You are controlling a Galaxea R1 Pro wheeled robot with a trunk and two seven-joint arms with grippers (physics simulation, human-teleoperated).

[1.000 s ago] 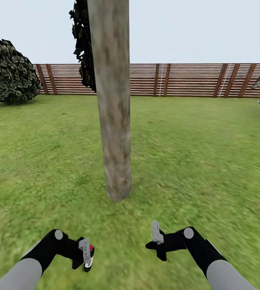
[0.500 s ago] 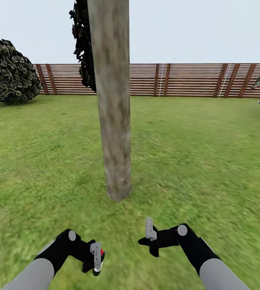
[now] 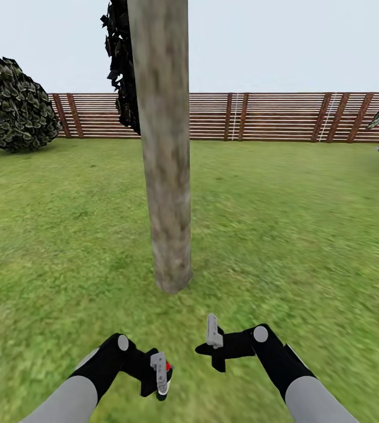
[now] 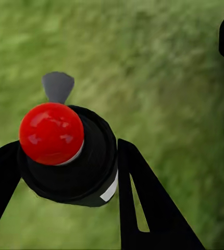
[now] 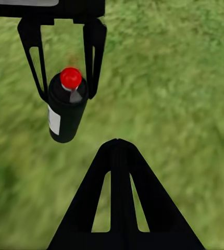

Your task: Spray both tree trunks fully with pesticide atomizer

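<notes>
One trunk (image 3: 165, 147) on grass; left gripper (image 3: 161, 376) pinches one atomizer (image 4: 70, 156); right gripper (image 3: 213, 343) has fingers pressed together

This is an outdoor garden: a broad green lawn (image 3: 283, 223) ringed by a brown horizontal-slat wooden fence (image 3: 271, 116), with a thick pale grey-beige mottled tree trunk (image 3: 164, 147) and a dark rounded leafy shrub (image 3: 10, 103) under pale sky.

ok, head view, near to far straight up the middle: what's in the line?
Left end effector shut on the pesticide atomizer → right end effector → tree trunk base on the lawn → open grass → brown slat fence.
</notes>
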